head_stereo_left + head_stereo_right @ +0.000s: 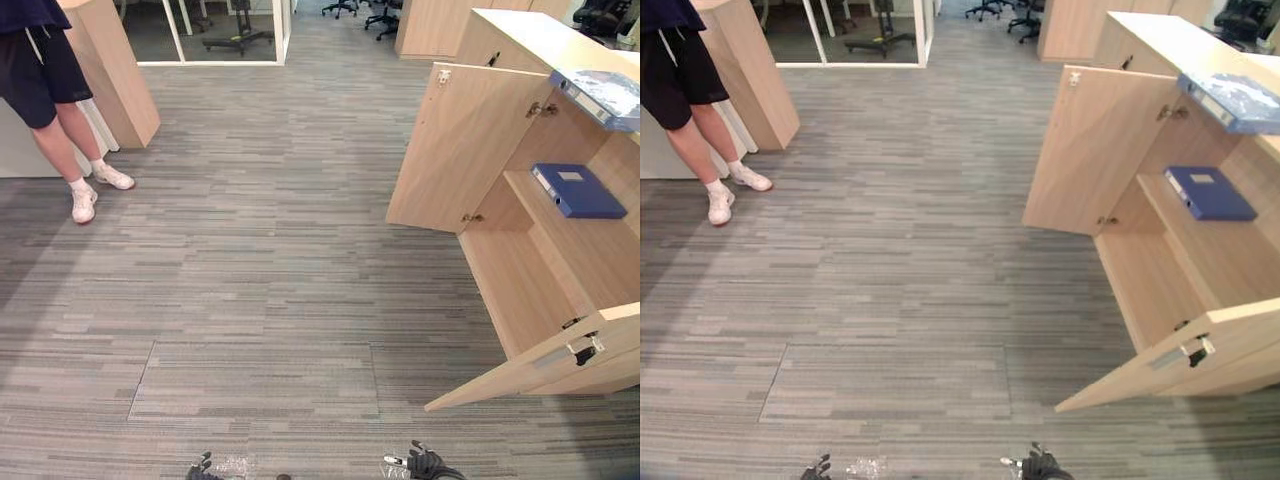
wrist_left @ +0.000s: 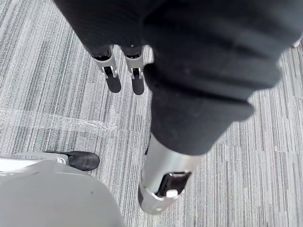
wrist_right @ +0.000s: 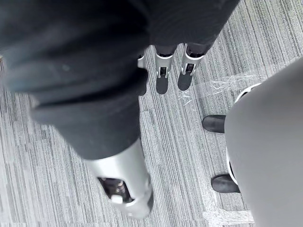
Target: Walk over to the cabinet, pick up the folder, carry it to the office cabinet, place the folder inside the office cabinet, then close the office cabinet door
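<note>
The head views take in the cabinet (image 1: 560, 270), standing with both doors swung wide: the far door (image 1: 465, 145) and the near door (image 1: 540, 365). A blue folder (image 1: 578, 189) lies flat on the shelf (image 1: 570, 250) inside, at the shelf's far end with its spine toward the front edge. No hand touches it. A second, pale folder (image 1: 605, 95) rests on the cabinet's top, overhanging its front edge. It is cut off by the right side of the picture, as is the cabinet's back part. Across the carpet (image 1: 260, 280), a person (image 1: 45, 70) in dark shorts and white shoes stands beside a wooden panel (image 1: 110, 70), cut off at the waist. Office chairs (image 1: 385, 15) sit far back, too small to make out well.

The wrist views give what the head views leave unclear, which is how the hands stand. The left hand (image 2: 165, 165) hangs over the carpet with its fingers (image 2: 113, 78) straight and its thumb apart, and it holds nothing. The right hand (image 3: 125, 179) hangs the same way, its fingers (image 3: 163, 78) straight and empty. A strip of clear tape (image 2: 61, 124) is stuck to the carpet below the hands. The dark cover hides each hand's palm.
</note>
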Tool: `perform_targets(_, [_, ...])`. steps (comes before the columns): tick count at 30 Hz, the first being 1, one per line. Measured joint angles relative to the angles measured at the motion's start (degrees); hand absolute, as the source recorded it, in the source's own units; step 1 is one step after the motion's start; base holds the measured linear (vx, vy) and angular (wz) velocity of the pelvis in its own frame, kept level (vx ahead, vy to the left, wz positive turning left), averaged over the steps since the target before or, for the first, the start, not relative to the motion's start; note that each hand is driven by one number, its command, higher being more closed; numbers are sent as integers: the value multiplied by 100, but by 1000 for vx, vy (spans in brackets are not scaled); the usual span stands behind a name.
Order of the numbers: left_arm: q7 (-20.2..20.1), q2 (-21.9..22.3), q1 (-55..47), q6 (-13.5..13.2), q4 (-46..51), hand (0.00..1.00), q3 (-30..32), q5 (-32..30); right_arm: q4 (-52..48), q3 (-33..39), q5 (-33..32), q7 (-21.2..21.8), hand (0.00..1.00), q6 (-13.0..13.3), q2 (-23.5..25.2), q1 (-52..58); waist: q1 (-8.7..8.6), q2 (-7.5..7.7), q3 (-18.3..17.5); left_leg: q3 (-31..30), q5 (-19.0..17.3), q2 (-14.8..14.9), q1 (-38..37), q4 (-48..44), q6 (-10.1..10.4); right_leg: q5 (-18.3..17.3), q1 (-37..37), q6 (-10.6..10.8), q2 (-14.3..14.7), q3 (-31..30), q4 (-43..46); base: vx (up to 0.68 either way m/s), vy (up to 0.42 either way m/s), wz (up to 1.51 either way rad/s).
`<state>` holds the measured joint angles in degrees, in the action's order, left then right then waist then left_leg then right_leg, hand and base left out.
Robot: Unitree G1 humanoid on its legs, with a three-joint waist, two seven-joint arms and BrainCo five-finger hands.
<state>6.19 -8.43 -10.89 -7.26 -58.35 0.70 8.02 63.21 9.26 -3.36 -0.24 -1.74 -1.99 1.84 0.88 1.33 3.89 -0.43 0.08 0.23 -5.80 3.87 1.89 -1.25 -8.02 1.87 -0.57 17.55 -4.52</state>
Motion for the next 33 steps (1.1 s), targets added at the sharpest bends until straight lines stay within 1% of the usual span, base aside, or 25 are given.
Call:
perform_targets(2, [7,-26,25,2,31,0,1,2,15,-27,-3,-2,0,2,13,-12,-16,34,43,-25,-242,-38,243,-510,0,-63,19,23,-58,115,114,24,18,22])
perform_targets(4, [20,-83,56,-2,186,0,1,34,128,-41,-14,-3,0,38,2,-60,-39,90,131,258,-717,-85,846,-2094,284,-323,6,-23,-222,265,498,-25,52,31])
perform_targets(5, [22,-93,53,-7,227,0,3,47,164,-52,-15,-3,0,51,1,-75,-17,126,159,401,-788,-72,1015,-2532,375,-405,-19,-65,-264,270,547,-71,59,14])
perform_targets(7, [46,-77,66,-46,360,0,41,86,184,-120,-14,-5,0,72,-48,-125,2,83,323,855,-831,144,1594,-4084,514,-535,-256,-112,-321,240,636,-46,65,1])
perform_targets(9, [102,-48,67,-121,386,0,159,105,196,-204,-16,-29,0,78,-82,-115,11,73,336,1129,-1192,507,2024,-4671,198,-648,-337,-122,-341,188,699,17,46,-4])
perform_targets(10, [105,-45,65,-126,387,0,180,105,214,-201,-15,-40,0,78,-97,-119,16,81,338,1130,-1228,573,2108,-4559,140,-652,-339,-113,-357,161,699,49,85,-16])
perform_targets(11, [105,-39,52,-126,384,0,215,153,242,-188,-16,-49,0,77,-125,-123,38,89,360,1115,-1224,676,2186,-4066,133,-658,-329,-50,-415,88,701,98,166,-30])
perform_targets(13, [104,-25,41,-107,381,0,275,182,238,-165,-17,-55,0,77,-139,-129,49,90,425,1009,-1084,710,2178,-3077,182,-704,-372,88,-595,-59,715,206,281,-39])
perform_targets(14, [103,-9,33,-106,381,0,273,180,237,-156,-21,-57,0,79,-147,-131,48,59,434,929,-796,717,2110,-2327,230,-740,-345,259,-738,-128,713,301,419,-38])
perform_targets(15, [102,-6,-9,-109,384,0,268,184,233,-160,-22,-65,0,81,-171,-134,44,14,411,1066,-149,684,1985,-2040,271,-795,-409,414,-884,-221,682,259,375,-37])
perform_targets(16, [100,-17,-9,-106,383,0,269,185,242,-159,-21,-70,0,81,-151,-141,53,12,421,1143,36,605,1951,-1988,129,-784,-432,481,-959,-206,634,346,438,-32])
perform_targets(17, [101,-54,49,-108,385,0,270,182,280,-132,-19,-74,0,79,-58,-192,73,90,411,1281,-112,427,1970,-1997,-16,-735,-440,488,-1138,-208,606,335,315,-20])
perform_targets(19, [106,-58,92,-109,405,0,225,158,291,49,-2,-73,0,76,20,-286,69,111,401,1396,-298,161,1928,-2022,-213,-491,-397,581,-1384,-168,659,320,272,-17])
perform_targets(20, [112,-49,43,-110,489,0,168,137,332,75,2,-73,0,76,18,-335,92,95,397,1549,-397,5,1793,-1996,-268,-382,-411,756,-1592,-211,713,306,263,-42])
perform_targets(21, [113,-46,-11,-115,570,0,67,99,360,77,3,-69,0,75,20,-384,150,56,373,1705,-511,-131,1599,-1912,-365,-310,-374,835,-1787,-232,892,317,274,-50])
perform_targets(22, [113,-37,-25,-116,597,0,34,58,365,76,4,-65,0,75,16,-392,173,32,354,1767,-547,-211,1476,-1813,-416,-310,-300,833,-1900,-242,1104,330,285,-57])
perform_targets(23, [113,-8,-63,-141,611,0,-58,-23,380,76,6,-41,0,73,-16,-394,203,-47,250,1894,-556,-375,1205,-1545,-471,-308,-22,828,-2135,-358,1733,338,310,-40])
perform_targets(24, [112,2,-126,-166,679,0,-158,-87,372,92,7,-28,0,72,-70,-415,158,-105,140,1913,-542,-566,934,-1260,-520,-279,337,769,-2416,-378,2589,339,306,-26])
perform_targets(25, [112,9,-124,-179,716,0,-215,-94,368,92,8,-24,0,69,-110,-429,132,-134,131,1921,-535,-640,777,-1149,-569,-235,504,623,-2582,-295,3086,353,283,-5])
perform_targets(26, [110,13,-101,-211,726,0,-284,-74,350,90,7,-23,0,64,-152,-438,97,-165,128,1912,-570,-700,598,-1064,-635,-232,756,62,-2796,-46,3874,348,226,9])
perform_targets(27, [106,16,-67,-214,714,0,-305,-57,317,90,5,-22,0,60,-165,-466,44,-179,129,1866,-580,-727,429,-991,-649,-370,969,-281,-2957,290,4626,402,208,19])
perform_targets(28, [79,10,-46,-215,718,0,-421,20,220,91,4,-23,0,55,-165,-493,0,-271,175,1783,-580,-628,195,-977,-648,-646,1140,-183,-2855,777,5147,320,116,17])
perform_targets(30, [57,1,-25,-210,697,0,-534,60,158,124,0,-23,0,61,-166,-542,0,-339,219,1687,-581,-488,-7,-992,-647,-1003,1327,-101,-2503,1108,5172,252,6,-1])
perform_targets(32, [-1,16,127,-179,554,0,-635,85,153,316,-26,-31,0,68,-170,-608,-33,-427,343,1634,-596,-302,-291,-991,-622,-1267,1676,-169,-1906,1417,4726,254,-118,-4])
perform_targets(33, [-21,37,195,-176,490,0,-625,123,113,327,-65,-36,0,83,-175,-660,-80,-409,409,1626,-640,-259,-443,-961,-552,-1247,1912,-197,-1647,1746,4243,210,-144,6])
